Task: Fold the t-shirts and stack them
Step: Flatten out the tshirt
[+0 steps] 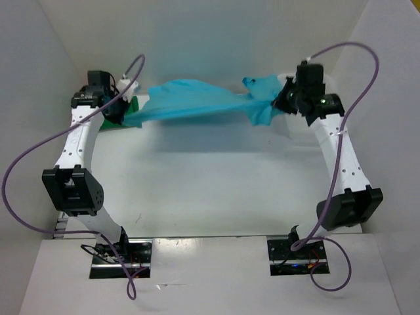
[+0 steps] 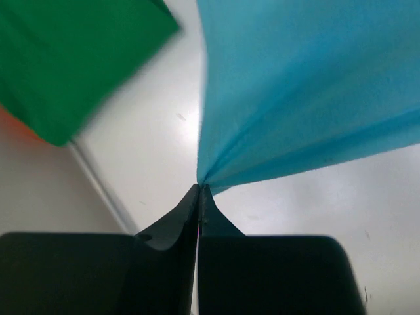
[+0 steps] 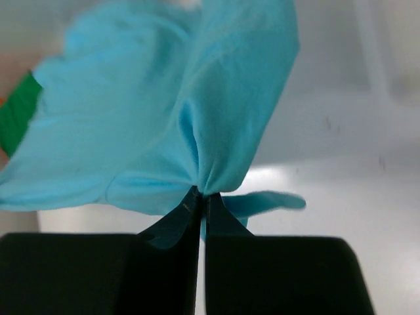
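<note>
so rn the turquoise t-shirt [image 1: 197,102] is hanging stretched btwn the two arms over the far part of the table [image 1: 210,190], w/ its long axis running left to right and the middle sagging a bit. the left gripper [image 2: 199,190] is pinching one end, fingers pressed together on a bunched corner, and in the left wrist view the cloth is fanning out ahead of the tips and off to the right. the right gripper [image 3: 200,193] is doing the same at the other end, fingers clamped on a gathered fold, w/ most of the fabric spreading ahead and to the left in its view and a small flap poking out beside the tips. neither arm is nearer tbh, each one is holding its own end. the green t-shirt [image 2: 72,59] is lying just beside the left gripper, partly under that end of the turquoise one afaict, and a sliver of the orange t-shirt [image 2: 10,128] is peeking out past its edge. imo the next move is laying the turquoise one flat on the bare table nearer the bases. the green one is what's getting in the way on the left, plus the side walls are sitting close to both arms.
</note>
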You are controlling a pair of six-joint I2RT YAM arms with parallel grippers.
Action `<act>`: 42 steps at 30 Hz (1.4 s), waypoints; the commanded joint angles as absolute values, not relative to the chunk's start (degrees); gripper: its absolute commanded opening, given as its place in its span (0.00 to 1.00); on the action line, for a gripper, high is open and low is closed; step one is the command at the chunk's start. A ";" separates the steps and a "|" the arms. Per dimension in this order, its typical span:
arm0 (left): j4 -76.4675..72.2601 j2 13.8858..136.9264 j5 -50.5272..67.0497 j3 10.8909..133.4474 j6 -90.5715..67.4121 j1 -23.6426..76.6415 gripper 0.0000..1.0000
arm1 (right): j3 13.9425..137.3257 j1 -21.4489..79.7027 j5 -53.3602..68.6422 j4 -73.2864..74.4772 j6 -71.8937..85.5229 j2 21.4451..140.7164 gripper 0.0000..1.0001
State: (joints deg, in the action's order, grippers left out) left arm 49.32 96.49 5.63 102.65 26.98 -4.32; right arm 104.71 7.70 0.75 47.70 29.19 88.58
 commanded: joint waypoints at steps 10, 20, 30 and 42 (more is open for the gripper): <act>44.74 102.39 -3.33 71.12 32.34 -4.75 0.00 | 56.95 11.33 12.39 31.99 38.06 90.17 0.23; 42.72 102.66 -3.87 64.51 32.34 -4.75 0.00 | 56.25 14.75 2.76 41.29 39.18 88.52 0.98; 42.71 98.88 -4.39 61.96 29.89 -6.77 0.00 | 45.47 17.30 -0.01 45.62 54.10 82.19 1.00; 42.89 99.04 -1.05 61.35 29.88 -10.63 0.00 | 42.10 22.41 -8.53 45.53 66.45 80.33 0.96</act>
